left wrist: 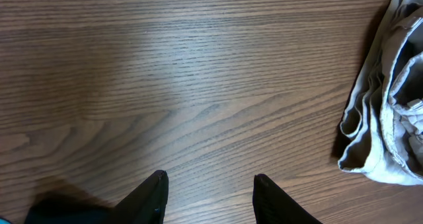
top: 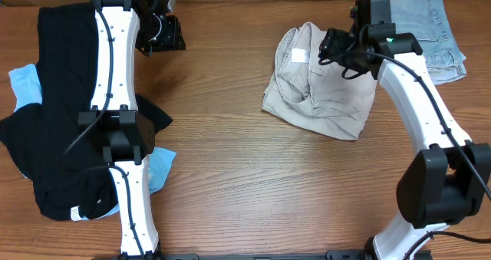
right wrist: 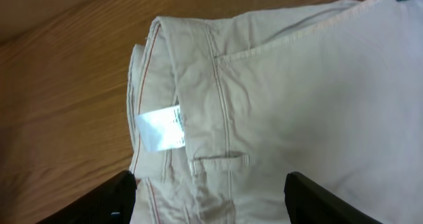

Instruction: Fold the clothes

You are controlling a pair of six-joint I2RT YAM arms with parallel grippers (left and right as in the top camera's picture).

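Note:
Crumpled beige trousers (top: pixel 314 91) lie at the middle right of the table, with a white label (top: pixel 298 57) near the waistband. My right gripper (top: pixel 328 47) hovers open above their top edge. In the right wrist view the waistband, label (right wrist: pixel 160 130) and a belt loop fill the space between the open fingers (right wrist: pixel 210 197). My left gripper (top: pixel 165 34) is open and empty over bare wood at the back left. Its wrist view shows the open fingers (left wrist: pixel 210 199) and the trousers' edge (left wrist: pixel 386 118) at right.
A folded light-blue denim piece (top: pixel 430 34) lies at the back right. A black garment pile (top: pixel 54 106) covers the left side, with light-blue cloth (top: pixel 27 83) under it and more at its lower edge (top: pixel 161 168). Bare wood runs across the middle and front.

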